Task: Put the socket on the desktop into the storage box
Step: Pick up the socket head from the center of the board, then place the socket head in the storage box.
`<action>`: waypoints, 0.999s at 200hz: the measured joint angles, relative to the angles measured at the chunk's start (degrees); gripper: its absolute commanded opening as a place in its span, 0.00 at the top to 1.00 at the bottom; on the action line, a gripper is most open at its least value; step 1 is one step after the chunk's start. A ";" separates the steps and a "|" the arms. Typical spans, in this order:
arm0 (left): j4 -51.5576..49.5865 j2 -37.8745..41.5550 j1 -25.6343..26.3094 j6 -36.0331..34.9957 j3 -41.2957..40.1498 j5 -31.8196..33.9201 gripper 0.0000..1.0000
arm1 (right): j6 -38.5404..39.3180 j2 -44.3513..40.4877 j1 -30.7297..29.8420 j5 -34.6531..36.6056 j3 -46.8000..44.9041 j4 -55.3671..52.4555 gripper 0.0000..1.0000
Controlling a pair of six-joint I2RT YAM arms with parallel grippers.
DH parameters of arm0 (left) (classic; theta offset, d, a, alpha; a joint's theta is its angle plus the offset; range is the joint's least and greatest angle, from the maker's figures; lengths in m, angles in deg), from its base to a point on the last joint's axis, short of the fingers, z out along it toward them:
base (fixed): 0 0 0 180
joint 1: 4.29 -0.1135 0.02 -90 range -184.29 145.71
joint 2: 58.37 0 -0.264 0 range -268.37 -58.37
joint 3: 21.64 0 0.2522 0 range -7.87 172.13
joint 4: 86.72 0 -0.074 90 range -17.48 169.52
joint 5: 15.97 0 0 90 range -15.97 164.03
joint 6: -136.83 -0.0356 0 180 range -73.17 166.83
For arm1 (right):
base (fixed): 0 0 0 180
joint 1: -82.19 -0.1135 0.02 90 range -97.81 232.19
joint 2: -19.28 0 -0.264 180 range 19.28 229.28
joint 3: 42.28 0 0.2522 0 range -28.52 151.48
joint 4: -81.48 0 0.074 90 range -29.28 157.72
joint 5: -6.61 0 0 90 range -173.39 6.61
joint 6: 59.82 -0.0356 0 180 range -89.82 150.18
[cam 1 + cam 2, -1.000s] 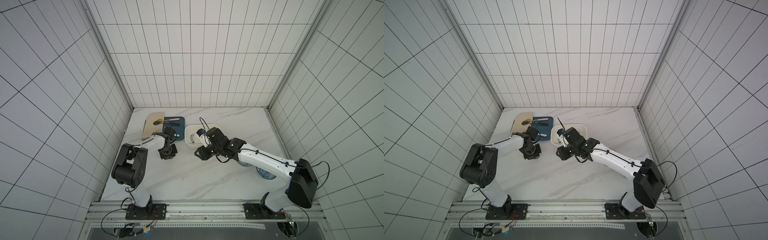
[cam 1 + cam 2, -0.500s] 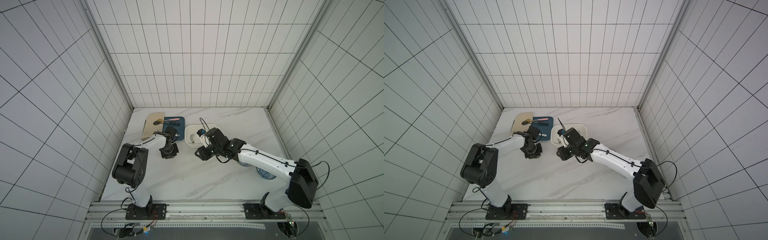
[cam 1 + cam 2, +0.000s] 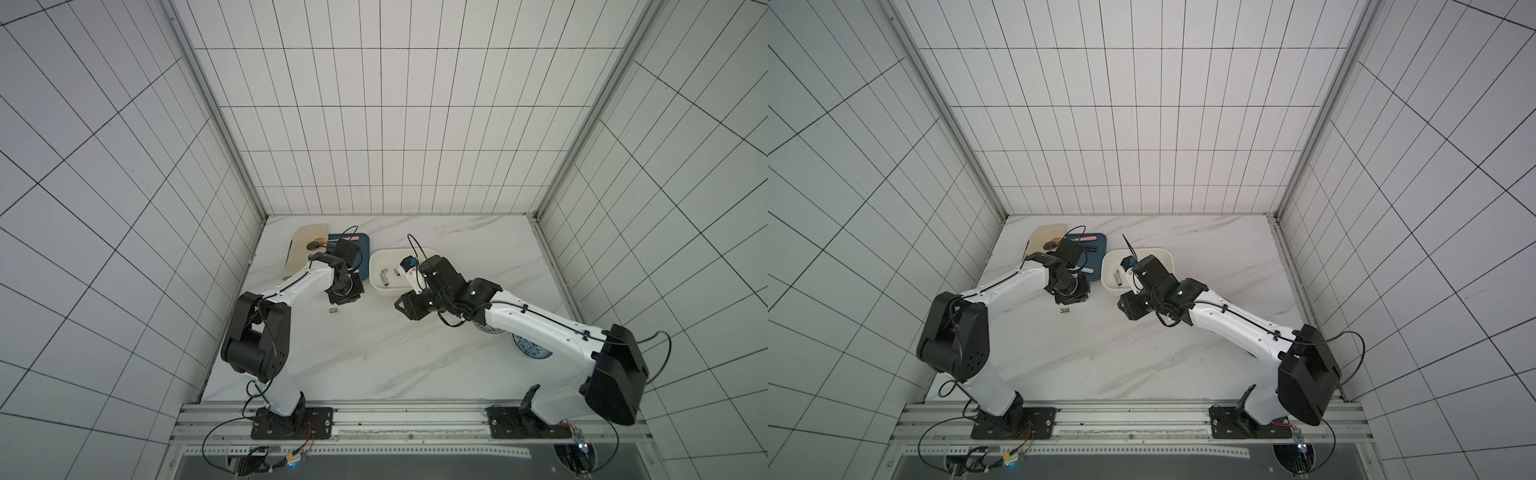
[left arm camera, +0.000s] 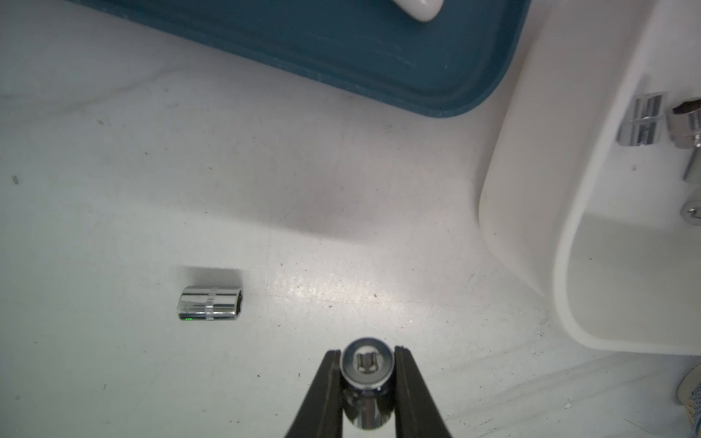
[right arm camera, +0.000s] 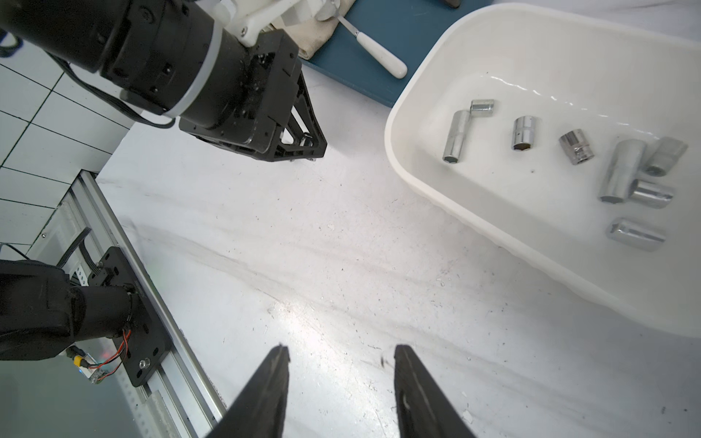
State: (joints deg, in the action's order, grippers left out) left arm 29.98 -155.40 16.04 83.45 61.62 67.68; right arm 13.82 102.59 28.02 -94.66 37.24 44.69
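Top views: left arm bent inward, left gripper [image 3: 345,297] edged slightly toward storage box [image 3: 388,259] since a second ago; right arm shifted slightly right.
Left wrist: we see jaws clamped on socket [image 4: 366,373], long axis along the fingers, opening facing camera. Loose socket [image 4: 209,308] lies sideways on desktop [image 4: 341,227].
Right wrist: right gripper [image 5: 339,352] parted, empty.

Overhead pair, wrist close-ups, common desktop [image 3: 374,353]

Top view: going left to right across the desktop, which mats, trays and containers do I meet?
beige mat → dark-blue tray → storage box → blue-patterned plates
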 measured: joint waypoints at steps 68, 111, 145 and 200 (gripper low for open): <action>-1.95 -1.95 2.99 0.04 11.45 -0.94 0.83 | -0.46 -2.82 1.29 1.07 -2.14 -0.52 0.52; -2.97 -7.96 5.55 0.04 18.71 -1.88 0.83 | -1.01 -5.38 3.39 1.55 -3.04 -1.25 0.52; -3.96 -12.37 7.08 0.02 23.96 -2.51 0.83 | -1.05 -7.26 4.42 1.95 -3.85 -1.77 0.52; -5.31 -18.75 7.50 -0.20 32.02 -3.26 0.83 | -1.40 -7.96 6.25 2.67 -4.48 -3.69 0.51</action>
State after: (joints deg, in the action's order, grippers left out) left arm 24.67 -174.16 23.54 83.25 93.64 64.42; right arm 12.42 94.63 34.27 -91.99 32.76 41.00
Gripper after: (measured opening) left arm 0.226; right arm 0.486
